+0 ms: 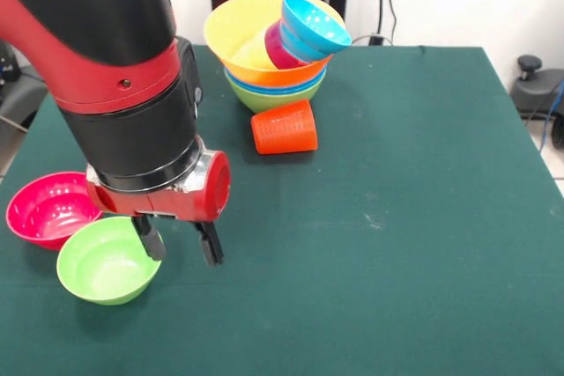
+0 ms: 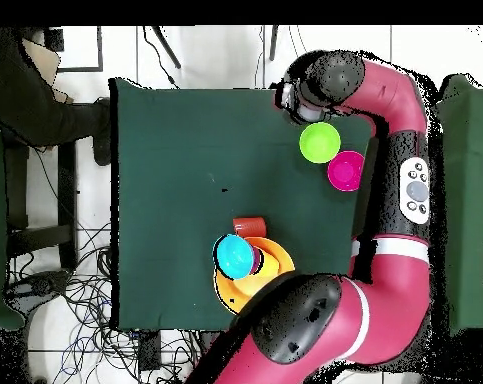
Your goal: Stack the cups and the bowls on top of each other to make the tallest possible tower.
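My gripper [image 1: 181,244] is open and empty, low over the table at the front left. One finger [image 1: 150,239] is at the right rim of the small green bowl [image 1: 107,260] [image 2: 319,143]. The pink-red bowl [image 1: 51,207] [image 2: 345,170] touches that bowl's far left side. The tower [image 1: 273,77] stands at the back: a green bowl [image 1: 273,99] lowest, blue rims above, then the wide orange-yellow bowl [image 1: 242,33] [image 2: 273,270]. In it, tilted, lie the purple cup [image 1: 280,47] and the light-blue bowl [image 1: 313,25] [image 2: 232,254]. The orange-red cup [image 1: 284,128] [image 2: 249,225] lies on its side before the tower. The yellow cup is hidden.
The green table [image 1: 423,217] has its right half bare of objects. In the overhead view a person's dark trouser leg and shoe are on the floor beside the table's left edge. My arm's thick wrist [image 1: 141,129] hangs over the front left area.
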Available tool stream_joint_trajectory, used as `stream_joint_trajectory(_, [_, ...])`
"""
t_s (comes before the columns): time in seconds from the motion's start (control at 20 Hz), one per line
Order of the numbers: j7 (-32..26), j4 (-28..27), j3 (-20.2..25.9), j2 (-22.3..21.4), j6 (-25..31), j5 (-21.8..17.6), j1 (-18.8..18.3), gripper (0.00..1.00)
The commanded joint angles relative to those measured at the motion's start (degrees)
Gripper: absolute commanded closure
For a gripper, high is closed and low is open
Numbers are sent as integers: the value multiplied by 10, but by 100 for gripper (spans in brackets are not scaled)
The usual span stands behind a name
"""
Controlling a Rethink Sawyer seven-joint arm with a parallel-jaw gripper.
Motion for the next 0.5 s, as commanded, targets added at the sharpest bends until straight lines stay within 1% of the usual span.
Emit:
stream_joint_trajectory(0.05, [-145,133,-3,-53,-67,-35,3,0])
stream_joint_trajectory(0.1, [-140,142,-7,-61,-68,-37,4,0])
stream_joint_trajectory(0.3, [-140,143,-7,-68,-60,-42,6,0])
stream_joint_trajectory(0.35, [-138,157,-8,-73,-67,-43,2,0])
stream_joint_trajectory(0.5, [-147,150,-6,-74,-58,-49,1,0])
